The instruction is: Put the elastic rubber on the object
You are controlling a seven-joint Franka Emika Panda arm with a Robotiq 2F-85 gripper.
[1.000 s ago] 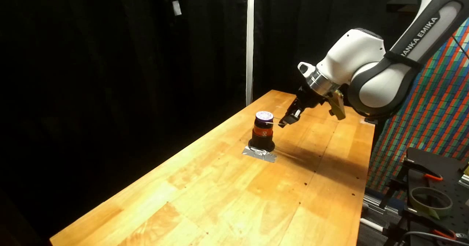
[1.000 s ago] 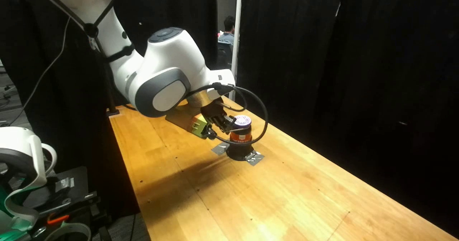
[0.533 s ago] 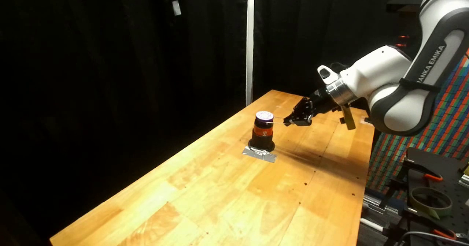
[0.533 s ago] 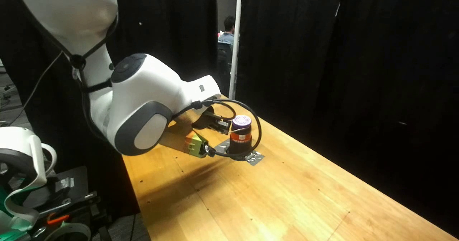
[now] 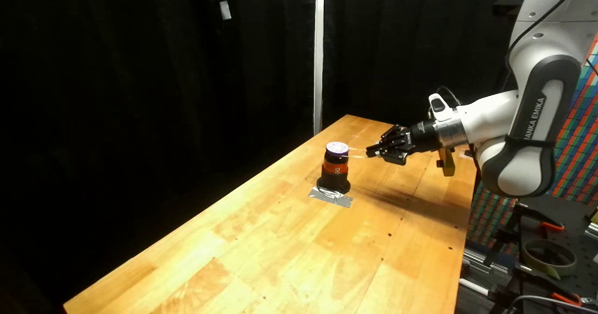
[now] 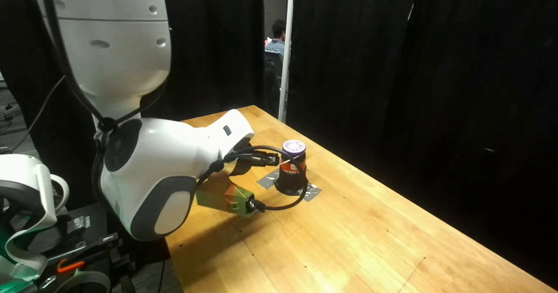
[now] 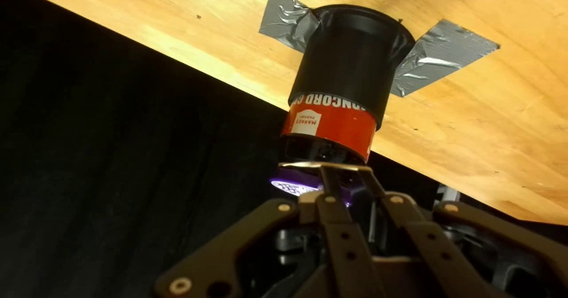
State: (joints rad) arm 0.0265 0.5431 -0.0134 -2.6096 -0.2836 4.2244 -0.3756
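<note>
Jar: "CONCORD", "MARKET" (arm: "ANKA EMIKA")

The purple-lidded jar has an orange label.

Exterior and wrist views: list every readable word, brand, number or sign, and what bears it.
"CONCORD G", rest out of sight: jar label.
"MARKET": same label; line beneath too small.
"ANKA EMIKA", start hidden: robot arm.
Lid and gripper print: too small or blurred.

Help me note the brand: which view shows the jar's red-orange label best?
The wrist view: the red-orange label is largest there, its lettering partly readable, though upside down. Both exterior views show it small; in an exterior view a cable passes in front.
</note>
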